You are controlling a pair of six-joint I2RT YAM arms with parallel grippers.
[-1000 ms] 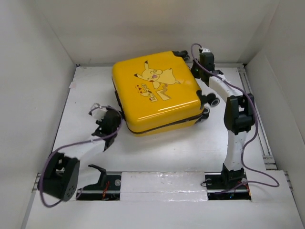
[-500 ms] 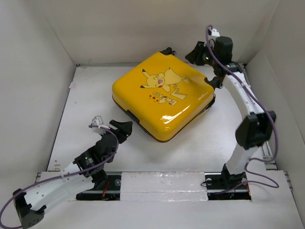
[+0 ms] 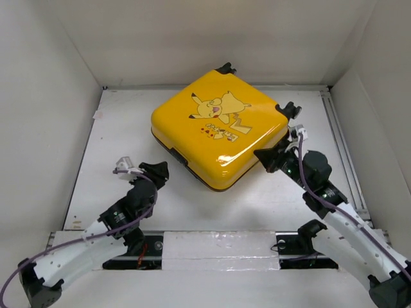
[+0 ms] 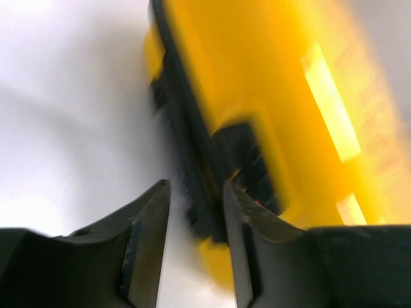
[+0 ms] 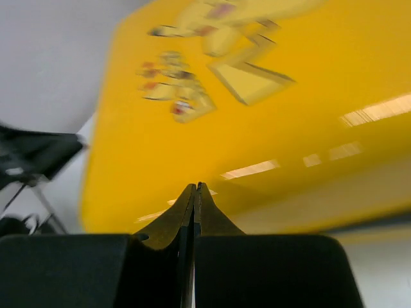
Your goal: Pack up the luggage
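Observation:
The luggage (image 3: pixel 218 128) is a glossy yellow hard-shell suitcase with a cartoon print. It lies flat and closed at the back middle of the table, turned corner-on to me. My left gripper (image 3: pixel 159 171) sits low just off its near left side. In the left wrist view this gripper (image 4: pixel 196 192) is open by a narrow gap, with nothing between its fingers, and points at the black side handle (image 4: pixel 247 163) on the luggage (image 4: pixel 276 83). My right gripper (image 3: pixel 264 157) is at the near right edge. It is shut (image 5: pixel 196 187), with its tips close to the yellow shell (image 5: pixel 289 96).
White walls close in the table on the left, back and right. Black wheels (image 3: pixel 287 109) stick out at the suitcase's right and far corners. A taped rail (image 3: pixel 218 247) runs along the near edge between the arm bases. A track (image 3: pixel 340 141) lies along the right side.
The suitcase turned counterclockwise a second ago and now lies still. My right arm swung from behind its far right corner down to its near right edge. The left arm shifted slightly.

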